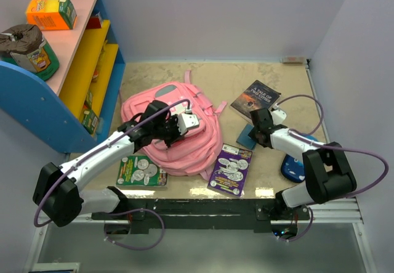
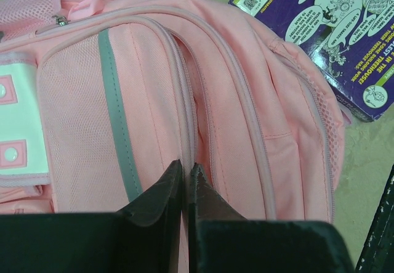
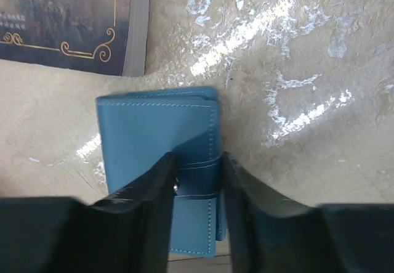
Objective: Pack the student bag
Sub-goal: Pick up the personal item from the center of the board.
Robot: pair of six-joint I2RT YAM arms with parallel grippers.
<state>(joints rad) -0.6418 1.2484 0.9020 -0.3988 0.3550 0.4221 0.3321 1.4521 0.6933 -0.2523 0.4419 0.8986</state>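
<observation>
Backpack lying on the left half of the table.
Left gripper jaws pinch a backpack seam; right gripper jaws stand apart astride the strap of the wallet, at the backpack's 3 o'clock.

Top view: bright, even, diffuse overhead light, sharp throughout. Soft shadow rings the soft pink fabric backpack. There's a glare strip along the near edge of the glossy beige marbled desk.
Left wrist: dimmer, flat light. Backpack weave is in focus, left gripper near-black and underexposed at the bottom.
Right wrist: hard white glare streaks across the desk, upper right. Right gripper is dark and blurred, shading the blue stitched leather wallet. Dark-covered book is slightly soft.
</observation>
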